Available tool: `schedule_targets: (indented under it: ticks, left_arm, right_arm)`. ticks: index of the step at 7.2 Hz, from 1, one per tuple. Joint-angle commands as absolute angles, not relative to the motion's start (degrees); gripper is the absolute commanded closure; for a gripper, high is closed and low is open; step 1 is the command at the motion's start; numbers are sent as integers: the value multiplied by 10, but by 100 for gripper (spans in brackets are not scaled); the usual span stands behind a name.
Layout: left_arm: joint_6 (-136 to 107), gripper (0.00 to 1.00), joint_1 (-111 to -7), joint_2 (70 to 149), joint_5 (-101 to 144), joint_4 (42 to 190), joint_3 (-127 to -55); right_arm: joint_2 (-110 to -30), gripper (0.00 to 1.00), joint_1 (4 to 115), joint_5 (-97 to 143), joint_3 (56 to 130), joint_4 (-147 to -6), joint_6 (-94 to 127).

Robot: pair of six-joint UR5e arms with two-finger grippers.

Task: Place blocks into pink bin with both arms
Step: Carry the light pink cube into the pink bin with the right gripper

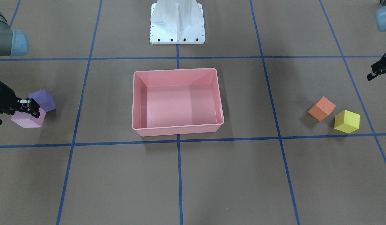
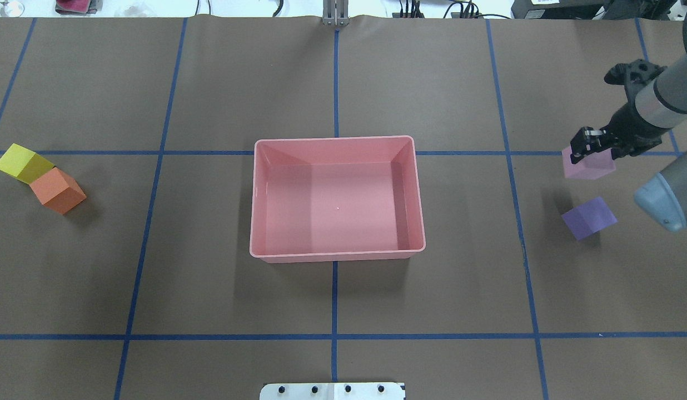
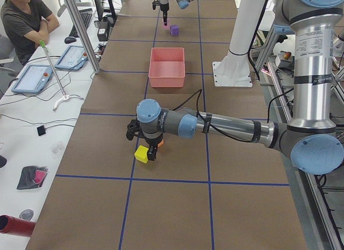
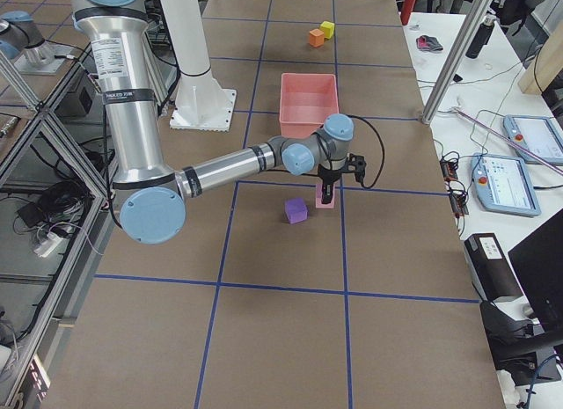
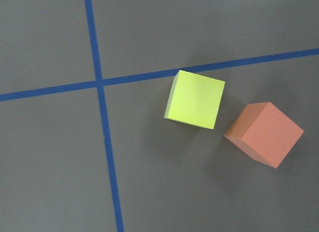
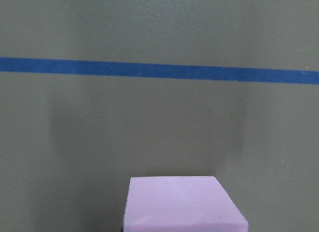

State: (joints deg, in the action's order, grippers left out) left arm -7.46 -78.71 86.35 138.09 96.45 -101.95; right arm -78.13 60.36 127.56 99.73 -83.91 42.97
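The right pincer (image 1: 30,106) sits at the top of the light pink matte cube (image 1: 26,120); it grips the cube. The purple matte cube (image 1: 43,99) lies just beside. The left pincer (image 1: 379,68), state unclear, hangs over the orange matte cube (image 1: 321,108) and yellow matte cube (image 1: 346,121). Overhead, the shallow salmon-pink plastic bin (image 2: 337,256) rests on the brown bench (image 2: 210,300), well apart from the right pincer.

Pink bin (image 2: 335,138) open-topped, bare table (image 2: 210,289) on every side; orange cube (image 2: 57,190) crowds yellow cube (image 2: 23,163), narrow gap; white pedestal (image 1: 177,22) behind bin
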Motion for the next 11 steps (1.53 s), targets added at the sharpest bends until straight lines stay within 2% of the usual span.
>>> schedule_targets:
  ticks: [1,3,5,7,11]
  left_arm:
    - [-82,1,-764,872,1342,1003,-1014]
    - [-84,1,-707,916,1317,1004,-997]
    - [-145,1,-682,918,1317,1022,-976]
    - [-156,1,-654,918,1311,1083,-969]
    - [-201,1,-644,925,1303,1085,-969]
  right_arm:
    - [-695,100,572,1274,1019,-893,543]
    - [-642,100,500,1266,1034,-892,667]
    - [-629,100,421,1204,1071,-892,713]
    - [-594,100,389,1187,1065,-893,756]
    - [-573,98,327,1126,1049,-893,758]
